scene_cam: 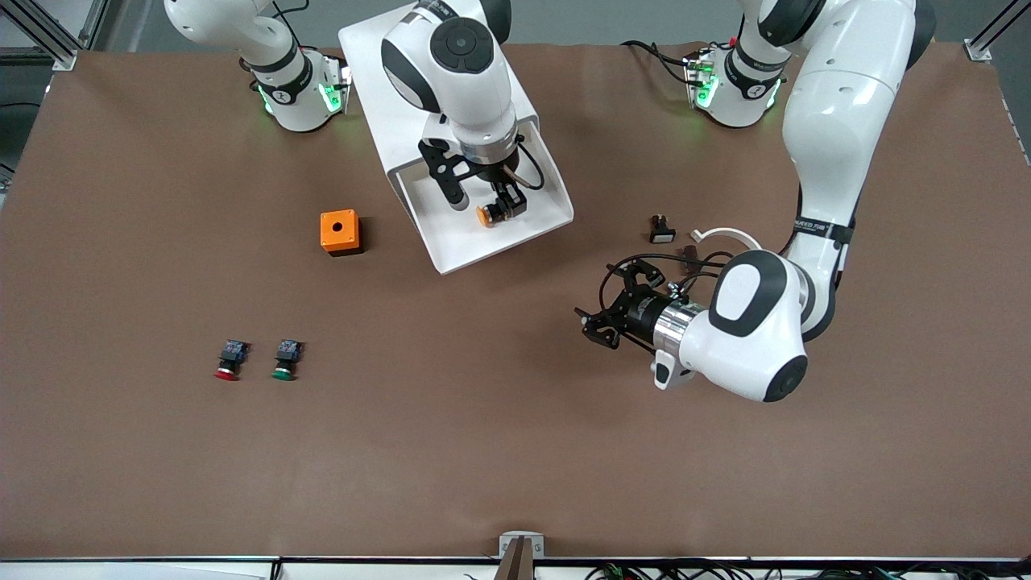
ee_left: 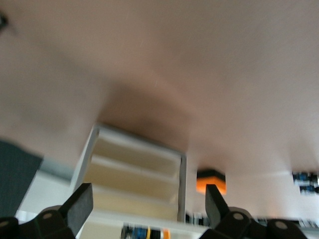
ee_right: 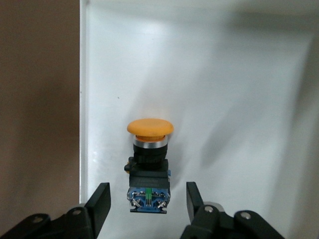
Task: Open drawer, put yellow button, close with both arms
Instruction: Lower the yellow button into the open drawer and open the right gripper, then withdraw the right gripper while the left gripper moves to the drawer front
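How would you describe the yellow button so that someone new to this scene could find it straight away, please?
Find the big white cabinet between the arms' bases; its top drawer is pulled out. The yellow button lies in that tray, under the right tool. Its cap is yellow-orange, whereas the red button and green button lie on the table.

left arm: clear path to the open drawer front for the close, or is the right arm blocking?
Probably yes. The left claw hangs open over bare table toward its own end, nothing between it and the drawer. The right claw is over the drawer, open around the yellow button, so it crowds the tray, not the front.
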You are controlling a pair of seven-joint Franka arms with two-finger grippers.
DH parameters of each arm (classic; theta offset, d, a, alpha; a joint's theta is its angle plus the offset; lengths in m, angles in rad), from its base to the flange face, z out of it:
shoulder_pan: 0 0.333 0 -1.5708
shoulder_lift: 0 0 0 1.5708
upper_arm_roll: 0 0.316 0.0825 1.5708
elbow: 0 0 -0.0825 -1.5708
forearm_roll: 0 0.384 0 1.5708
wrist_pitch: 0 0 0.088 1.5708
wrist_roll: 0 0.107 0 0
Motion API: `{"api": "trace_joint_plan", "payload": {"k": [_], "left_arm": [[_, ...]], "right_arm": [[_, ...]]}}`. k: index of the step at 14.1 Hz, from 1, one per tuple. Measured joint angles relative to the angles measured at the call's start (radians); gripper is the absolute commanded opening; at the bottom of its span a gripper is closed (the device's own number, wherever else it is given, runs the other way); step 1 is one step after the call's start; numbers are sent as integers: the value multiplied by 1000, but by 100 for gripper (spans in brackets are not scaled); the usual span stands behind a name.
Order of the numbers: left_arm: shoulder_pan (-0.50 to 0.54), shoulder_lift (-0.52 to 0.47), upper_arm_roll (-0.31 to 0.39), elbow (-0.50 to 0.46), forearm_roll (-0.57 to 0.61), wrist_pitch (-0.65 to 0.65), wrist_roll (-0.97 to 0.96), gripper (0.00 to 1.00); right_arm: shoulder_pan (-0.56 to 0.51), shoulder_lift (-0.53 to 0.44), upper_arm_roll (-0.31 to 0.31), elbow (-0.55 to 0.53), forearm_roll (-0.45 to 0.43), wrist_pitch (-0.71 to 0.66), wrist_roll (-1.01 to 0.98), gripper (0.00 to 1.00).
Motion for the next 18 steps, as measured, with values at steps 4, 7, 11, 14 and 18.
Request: {"api": "trace_joint_plan", "payload": {"k": [4, 7, 11, 14, 18], "left_arm": [[-64, -59, -3, 2, 260, 164, 57, 100], [-142, -75, -2, 2, 396, 251, 54, 100], [-215, -75, 2, -10, 486, 313, -25, 100], [-225, -74, 4, -14, 494, 371, -48, 100], [-262, -74, 5, -18, 496, 437, -52, 100]], "right_arm": [[-41, 0, -13, 74, -1, -62, -90, 100], [-138, -1, -20, 169, 0, -218, -297, 100], [-276, -5, -24, 223, 1, -364, -641, 100], [-386, -15, -28, 232, -1, -466, -935, 100], [-576, -55, -35, 236, -4, -564, -1344, 100]]}}
